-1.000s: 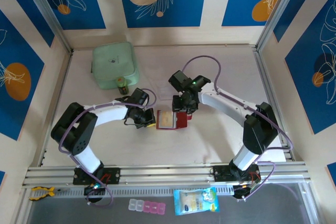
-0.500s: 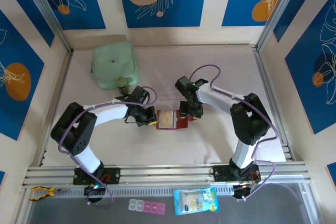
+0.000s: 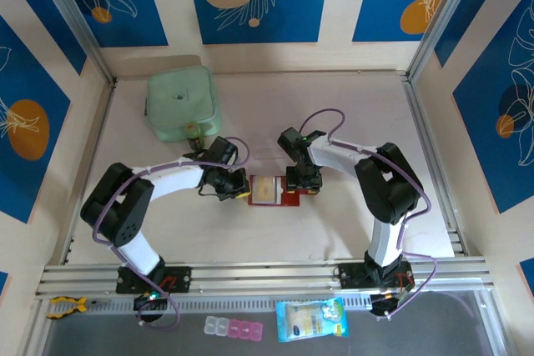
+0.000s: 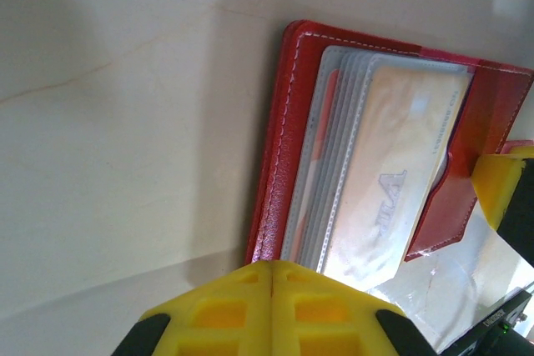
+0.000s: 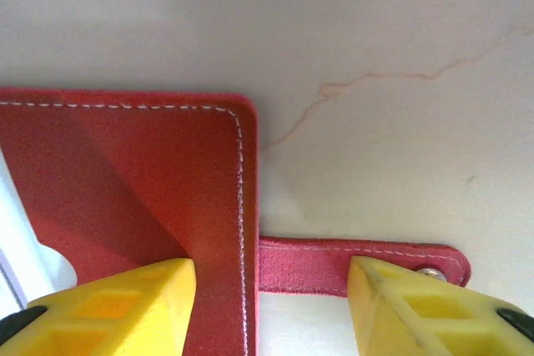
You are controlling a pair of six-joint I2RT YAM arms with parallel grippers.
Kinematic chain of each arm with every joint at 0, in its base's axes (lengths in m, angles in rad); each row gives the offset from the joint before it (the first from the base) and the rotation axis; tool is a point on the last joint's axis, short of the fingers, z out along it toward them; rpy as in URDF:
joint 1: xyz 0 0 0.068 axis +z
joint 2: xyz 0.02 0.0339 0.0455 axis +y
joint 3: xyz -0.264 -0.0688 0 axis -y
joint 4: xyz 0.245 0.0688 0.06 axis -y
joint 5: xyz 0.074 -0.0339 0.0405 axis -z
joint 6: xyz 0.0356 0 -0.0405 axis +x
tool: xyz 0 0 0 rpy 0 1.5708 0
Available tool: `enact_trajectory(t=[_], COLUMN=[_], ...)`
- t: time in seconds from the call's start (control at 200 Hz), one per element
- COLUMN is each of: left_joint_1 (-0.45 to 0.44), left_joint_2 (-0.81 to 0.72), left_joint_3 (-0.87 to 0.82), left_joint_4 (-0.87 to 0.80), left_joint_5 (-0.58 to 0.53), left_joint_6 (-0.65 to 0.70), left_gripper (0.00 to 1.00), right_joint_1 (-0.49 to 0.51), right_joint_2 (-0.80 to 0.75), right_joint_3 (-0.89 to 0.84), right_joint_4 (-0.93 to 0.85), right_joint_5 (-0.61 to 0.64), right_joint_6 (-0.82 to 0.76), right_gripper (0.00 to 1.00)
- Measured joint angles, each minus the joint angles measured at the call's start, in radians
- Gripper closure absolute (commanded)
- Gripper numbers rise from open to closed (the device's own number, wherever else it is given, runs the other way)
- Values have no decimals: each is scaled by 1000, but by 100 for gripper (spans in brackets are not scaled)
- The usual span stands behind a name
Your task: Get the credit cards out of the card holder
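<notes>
Looking from above, the right hand (image 3: pixel 300 184) has come down over the last second from above the holder (image 3: pixel 281 199) to its right flap, its arm folding in as it sank. The left hand (image 3: pixel 242 190) has stayed at the left edge. I read this as one hand bracing the holder so the other can work it, with no card (image 3: pixel 264 190) out yet. The holder lies open on the counter (image 3: pixel 334 231) between the two hands, well apart from the green box (image 3: pixel 182 104). At the left wrist, the left hand (image 4: pixel 271 277) is clenched, tips together against the holder's (image 4: pixel 288 139) near edge; whether it pinches the leather I cannot tell. One cream card (image 4: pixel 392 172) sits in the front clear sleeve, and a reddish strip (image 4: pixel 329 122) behind it may be a second. More cannot be counted. About five sleeves fan out. At the right wrist, the right hand (image 5: pixel 267 277) is released, its fingers (image 5: pixel 108 306) apart and straddling the flap's (image 5: pixel 125 189) corner and the snap tab (image 5: pixel 359 258), grasping nothing. The count is one holder, two hands and one sure card.
</notes>
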Motion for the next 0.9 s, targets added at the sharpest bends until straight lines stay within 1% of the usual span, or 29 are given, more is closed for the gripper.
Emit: enact_trajectory(t=[0.225, 0.595, 0.9], left_joint_1=[0, 0, 0], left_joint_2=[-2, -50, -50], left_joint_3=[0, 2, 2], left_joint_4=[-14, -48, -69], left_joint_5=[-14, -71, -102], left_joint_6=[3, 10, 11], left_gripper=[93, 93, 94], right_joint_1=[19, 84, 76], right_joint_2=[12, 31, 31], right_joint_3=[12, 45, 45], right_joint_4=[0, 41, 30], right_joint_5=[15, -3, 1], right_joint_6=[-11, -25, -24], right_gripper=[52, 53, 53])
